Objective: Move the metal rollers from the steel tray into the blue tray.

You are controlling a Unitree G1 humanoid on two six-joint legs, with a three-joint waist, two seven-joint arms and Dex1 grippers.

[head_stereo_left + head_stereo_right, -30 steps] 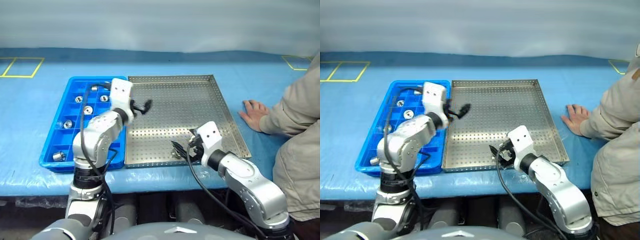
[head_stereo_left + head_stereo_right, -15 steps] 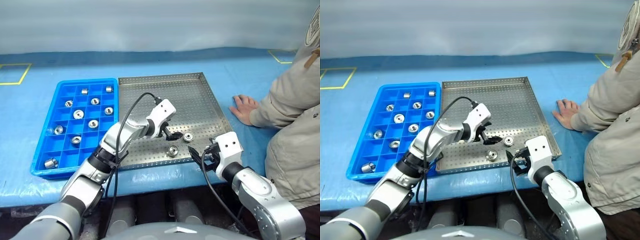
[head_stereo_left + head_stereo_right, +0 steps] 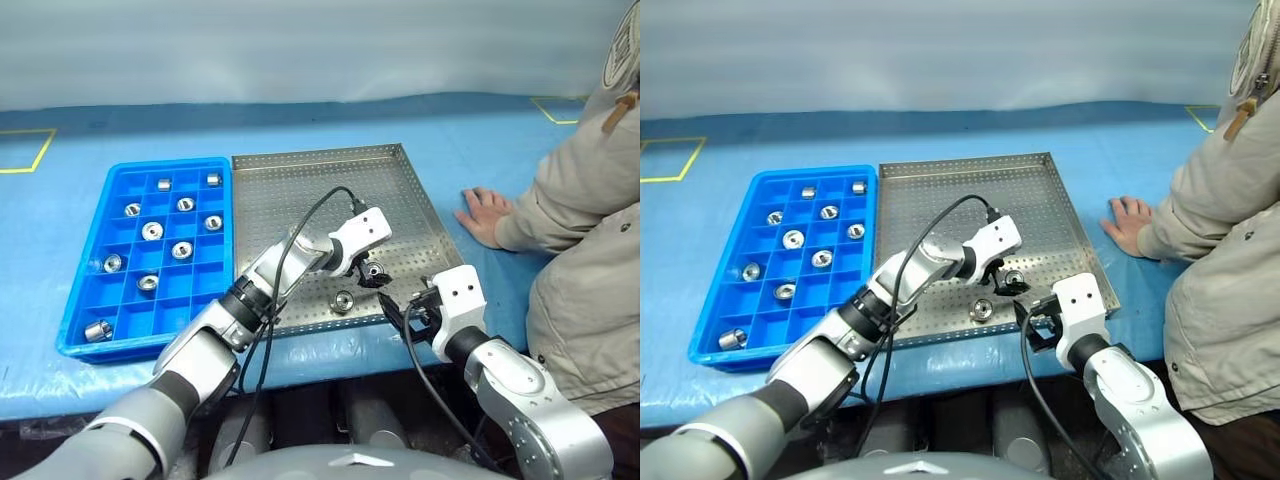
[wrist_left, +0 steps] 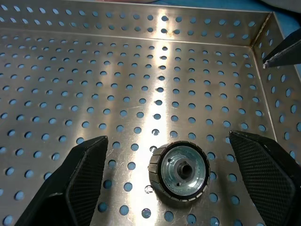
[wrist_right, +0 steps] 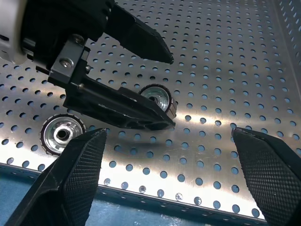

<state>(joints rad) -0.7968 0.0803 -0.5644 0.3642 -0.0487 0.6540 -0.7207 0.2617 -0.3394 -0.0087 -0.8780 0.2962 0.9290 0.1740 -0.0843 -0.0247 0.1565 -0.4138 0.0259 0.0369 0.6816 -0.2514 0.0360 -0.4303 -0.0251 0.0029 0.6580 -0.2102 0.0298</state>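
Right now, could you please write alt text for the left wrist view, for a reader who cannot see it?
One of the metal rollers lies on its side on the perforated floor of the steel tray, between the two black fingers of the open left gripper, which are clear of it on both sides. The tray's raised rim and a corner lie beyond.

The counter (image 3: 300,125) is covered in blue sheeting with yellow tape marks near its far corners. Two trays lie on it side by side, long edges touching: the blue tray (image 3: 90,335) toward the robot's left, the steel tray (image 3: 300,180) to its right. A person's hand (image 3: 481,212) rests flat on the sheeting just beside the steel tray's right rim.
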